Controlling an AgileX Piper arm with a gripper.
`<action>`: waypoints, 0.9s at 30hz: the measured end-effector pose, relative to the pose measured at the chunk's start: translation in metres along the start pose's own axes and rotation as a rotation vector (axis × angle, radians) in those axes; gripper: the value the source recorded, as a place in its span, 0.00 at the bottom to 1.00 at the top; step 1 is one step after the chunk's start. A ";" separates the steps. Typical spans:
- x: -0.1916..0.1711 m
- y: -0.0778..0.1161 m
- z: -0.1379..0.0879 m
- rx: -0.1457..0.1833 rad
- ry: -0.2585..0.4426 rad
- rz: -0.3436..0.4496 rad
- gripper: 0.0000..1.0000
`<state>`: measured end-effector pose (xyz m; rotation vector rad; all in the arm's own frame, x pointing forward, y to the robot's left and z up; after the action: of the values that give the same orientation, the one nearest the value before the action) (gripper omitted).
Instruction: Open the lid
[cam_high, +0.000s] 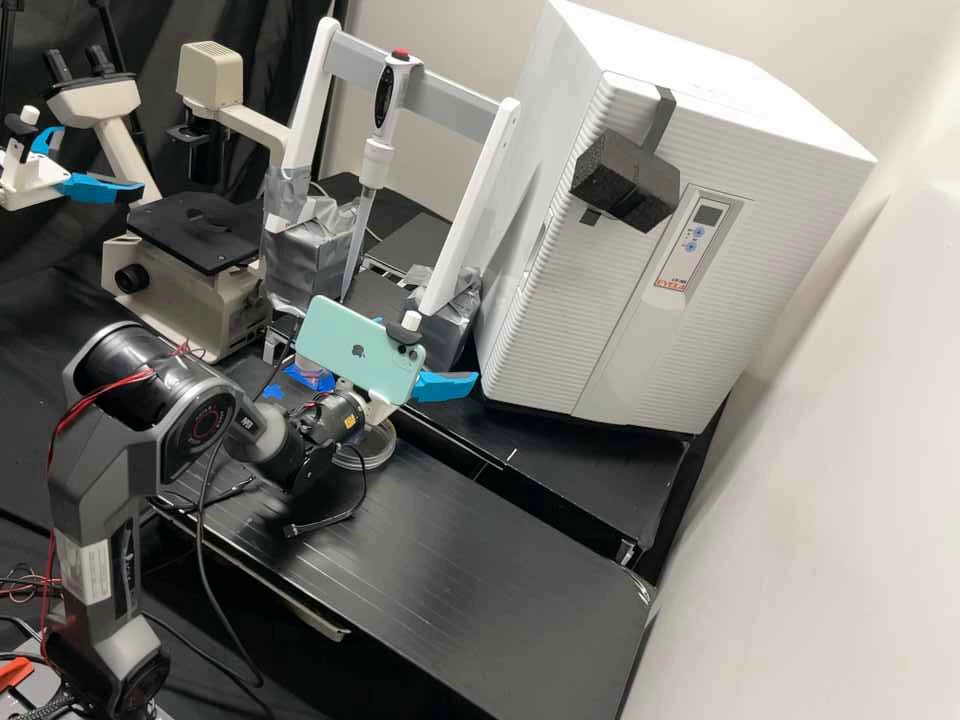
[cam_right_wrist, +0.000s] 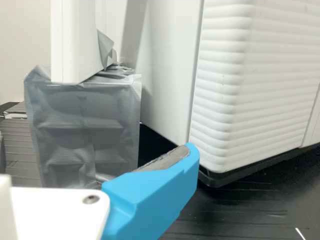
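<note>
Evidently a clear, round dish (cam_high: 368, 447), smooth and glossy at the rim, flat on the black bench (cam_high: 480, 560), near the long far edge and partly hidden beneath the wrist. Faces upward, with a circular outline and so no long axis to point anywhere; cannot tell from here whether a lid sits on it.

For the arm (cam_high: 95, 470), matt dark grey: rises at the near left, bends at a bulky rounded elbow, then slopes down over the bench towards the white ribbed cabinet (cam_high: 560, 330). At the end, a white gripper (cam_high: 442, 386) above and just beyond the dish, spread wide, with nothing between the fingers; in the wrist view, a bare grey pad (cam_right_wrist: 172, 157) on smooth blue plastic. Fixed at the wrist, a glossy pale green smartphone (cam_high: 355, 352), long side slanting.

Behind, crinkled silver wrapping (cam_right_wrist: 85, 130) around a boxy base beneath a smooth white post (cam_right_wrist: 72, 40). On the cabinet's front, coarse dark foam (cam_high: 625, 182), blocky and tilted. Farther left, a cream microscope (cam_high: 190, 290) with a flat black stage.
</note>
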<state>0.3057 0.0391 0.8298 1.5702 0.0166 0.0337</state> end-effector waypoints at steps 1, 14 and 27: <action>0.000 0.000 0.000 0.000 0.000 0.000 1.00; -0.019 0.001 0.005 -0.006 -0.012 0.003 1.00; -0.123 0.013 0.014 -0.019 0.109 0.073 1.00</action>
<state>0.1827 0.0211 0.8413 1.5485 0.0448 0.1761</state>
